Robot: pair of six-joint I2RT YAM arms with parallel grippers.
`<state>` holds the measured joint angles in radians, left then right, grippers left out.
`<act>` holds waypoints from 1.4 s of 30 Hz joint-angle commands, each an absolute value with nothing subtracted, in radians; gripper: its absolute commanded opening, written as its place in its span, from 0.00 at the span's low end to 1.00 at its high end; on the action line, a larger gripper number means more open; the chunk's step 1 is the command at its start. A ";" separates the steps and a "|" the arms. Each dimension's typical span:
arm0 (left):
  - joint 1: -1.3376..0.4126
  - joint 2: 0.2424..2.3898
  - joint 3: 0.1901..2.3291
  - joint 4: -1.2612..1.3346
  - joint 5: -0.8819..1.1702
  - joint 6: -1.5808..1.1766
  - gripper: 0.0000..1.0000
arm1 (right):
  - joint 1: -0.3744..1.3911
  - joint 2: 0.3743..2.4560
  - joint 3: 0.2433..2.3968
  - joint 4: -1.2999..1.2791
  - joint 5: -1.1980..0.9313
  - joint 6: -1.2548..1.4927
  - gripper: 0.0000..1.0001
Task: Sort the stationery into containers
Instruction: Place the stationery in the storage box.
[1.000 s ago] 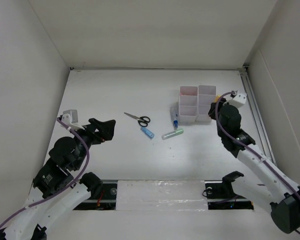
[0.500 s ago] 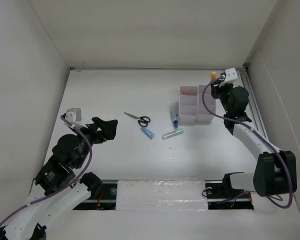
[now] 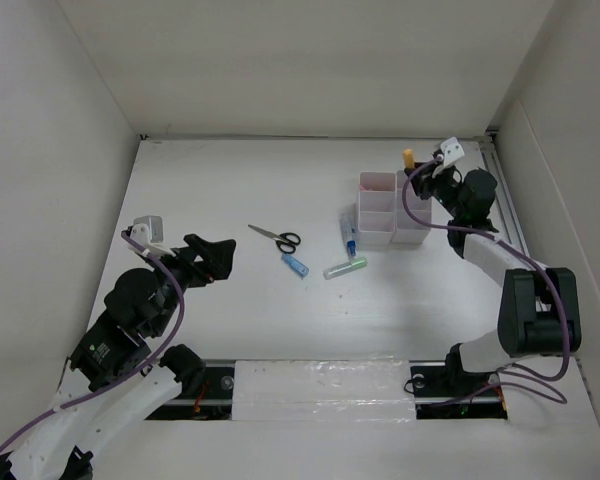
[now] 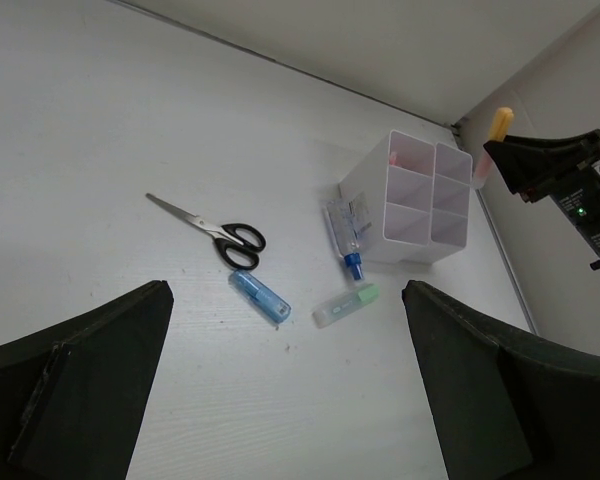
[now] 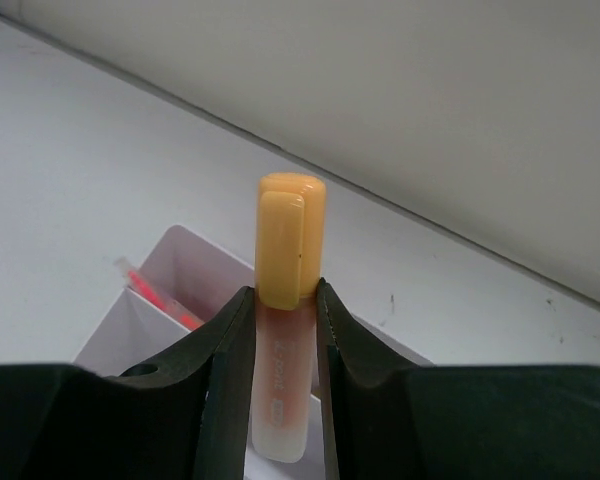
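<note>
Right wrist: right tool (image 5: pixel 283 300) clamps orange marker (image 5: pixel 290 235), barrel print unreadable; left tool (image 4: pixel 285 292) spread wide.

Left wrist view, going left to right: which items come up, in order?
In order: scissors → blue tube → green marker → white organiser → orange marker. The blue-capped bottle overlaps the green marker's span, so it is omitted.

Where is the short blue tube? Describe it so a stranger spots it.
Find the white plastic six-compartment organiser far right on the table. Left of it lie black-handled scissors; the short blue tube lies close by their handles, on the near side. It alone is all blue, shorter than the pale green marker on its right.
</note>
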<state>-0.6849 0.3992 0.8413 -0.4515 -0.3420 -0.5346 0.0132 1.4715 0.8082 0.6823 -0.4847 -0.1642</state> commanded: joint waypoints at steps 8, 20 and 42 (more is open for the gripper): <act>-0.681 0.416 0.834 -0.396 -0.313 -0.512 1.00 | -0.003 1.495 0.813 0.796 -0.603 -0.183 0.00; -0.681 0.416 0.825 -0.387 -0.304 -0.512 1.00 | -0.021 1.548 0.785 0.830 -0.569 -0.166 0.00; -0.681 0.387 0.825 -0.387 -0.295 -0.503 1.00 | -0.051 1.609 0.880 0.638 -0.511 -0.110 0.00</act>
<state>-0.6849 0.3939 0.8299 -0.4320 -0.3031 -0.5198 -0.0456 1.6062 0.8257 0.6422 -0.5243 -0.1272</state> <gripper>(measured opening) 0.997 0.317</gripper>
